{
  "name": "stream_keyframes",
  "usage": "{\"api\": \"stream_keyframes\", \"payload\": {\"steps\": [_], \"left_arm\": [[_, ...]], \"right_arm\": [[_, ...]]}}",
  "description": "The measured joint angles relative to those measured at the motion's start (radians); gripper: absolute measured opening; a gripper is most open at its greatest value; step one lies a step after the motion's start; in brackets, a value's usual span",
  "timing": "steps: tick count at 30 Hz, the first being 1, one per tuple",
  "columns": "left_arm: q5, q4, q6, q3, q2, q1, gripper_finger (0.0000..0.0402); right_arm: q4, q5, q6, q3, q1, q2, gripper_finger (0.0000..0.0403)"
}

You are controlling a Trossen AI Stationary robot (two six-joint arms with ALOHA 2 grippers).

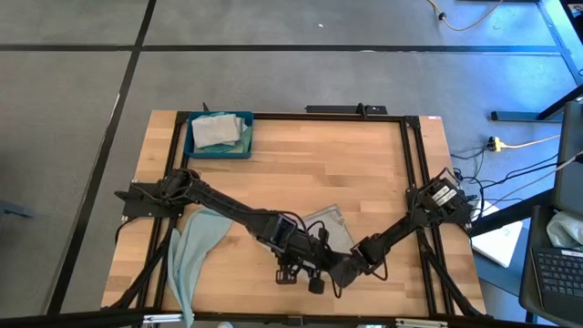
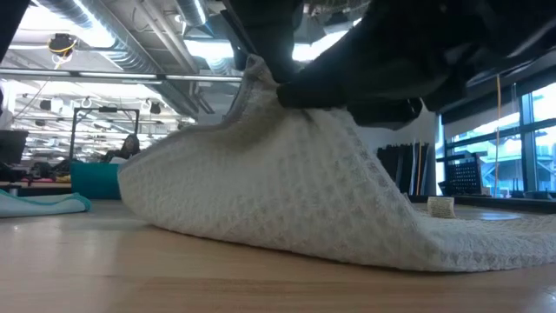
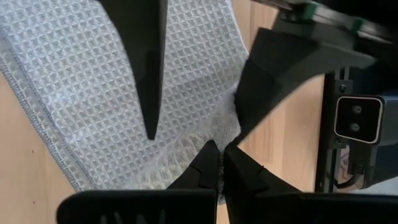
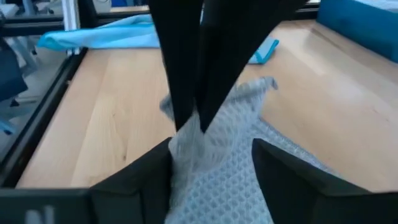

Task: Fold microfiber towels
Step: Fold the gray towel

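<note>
A light grey waffle-weave towel [image 1: 330,223] lies near the table's front middle, drawn up into a peak [image 2: 256,69]. My left gripper [image 1: 305,264] is over it, shut on the peak. My right gripper [image 1: 330,273] is open. Its two fingers [image 4: 130,180] stand on either side of the raised cloth [image 4: 224,168], just beside my left gripper. In the left wrist view the towel [image 3: 74,74] spreads out beyond both grippers. My left gripper pinches the towel's edge [image 3: 205,134] between its two fingers, from above, pointing down. One layer or several, I cannot tell. The pinched part [image 4: 189,134] is lifted into a peak, and the rest of the towel [image 2: 486,243] lies slack on the table. My right gripper: I cannot tell whether its open fingers touch the cloth.
A dark blue tray [image 1: 193,150] at the far left holds folded towels. A pale blue towel [image 1: 196,251] lies at the near left and hangs over the table's front edge; it also shows in the right wrist view [image 4: 106,34].
</note>
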Motion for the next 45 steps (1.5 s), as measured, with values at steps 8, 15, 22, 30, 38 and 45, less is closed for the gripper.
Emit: {"api": "stream_keyframes", "payload": {"steps": [8, 15, 22, 30, 38, 45], "left_arm": [[0.008, 0.0, 0.004, 0.0, 0.0, -0.002, 0.0002], [0.01, -0.023, 0.029, 0.0, -0.008, -0.007, 0.0018], [-0.128, -0.108, 0.079, -0.001, -0.126, -0.019, 0.003], [-0.505, -0.165, 0.0, -0.001, -0.257, -0.105, 0.002], [-0.897, -0.182, -0.16, -0.012, -0.249, -0.276, 0.0009], [-0.959, -0.142, -0.316, -0.156, -0.242, -0.352, 0.0001]], "right_arm": [[-0.007, -0.009, -0.03, 0.0, 0.0, 0.0, 0.0093], [0.001, -0.066, -0.084, 0.0, -0.003, 0.0, 0.0017], [-0.008, -0.107, -0.105, 0.001, -0.006, 0.0, 0.0009], [-0.021, -0.169, -0.146, 0.0, -0.006, 0.001, 0.0013], [0.005, -0.099, -0.236, 0.033, 0.005, 0.002, 0.0014], [-0.046, 0.191, -0.238, 0.087, 0.032, 0.002, 0.0015]]}}
